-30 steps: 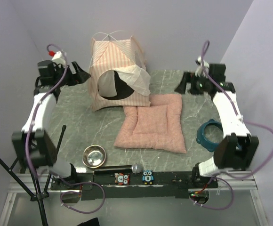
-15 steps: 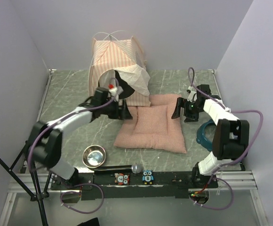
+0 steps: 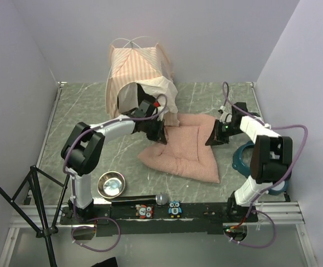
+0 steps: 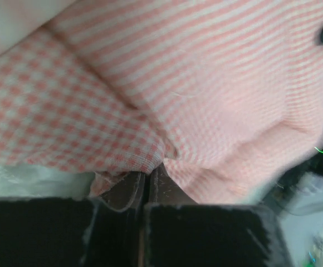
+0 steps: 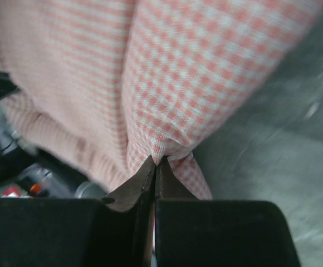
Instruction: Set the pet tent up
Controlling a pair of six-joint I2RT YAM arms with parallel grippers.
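The pet tent (image 3: 136,72), pink-and-white striped with a dark doorway, stands upright at the back of the table. In front of it lies the pink checked cushion (image 3: 184,153), its side edges raised. My left gripper (image 3: 160,133) is shut on the cushion's left edge, just below the tent's doorway. In the left wrist view the gripper (image 4: 148,169) pinches the checked fabric (image 4: 83,128). My right gripper (image 3: 213,139) is shut on its right edge. The right wrist view shows that gripper (image 5: 156,161) pinching a fold of the cushion (image 5: 206,83) above the grey table.
A metal bowl (image 3: 111,184) sits near the front left. A teal ring (image 3: 245,158) lies beside the right arm. Two owl tags (image 3: 175,209) and a silver knob (image 3: 161,198) rest on the front rail. A tripod leg (image 3: 16,200) stands at the left.
Both arms swung in from the table's sides to the cushion's side edges. Both grippers went from open to shut on the fabric, and the cushion's side edges have risen and shifted.
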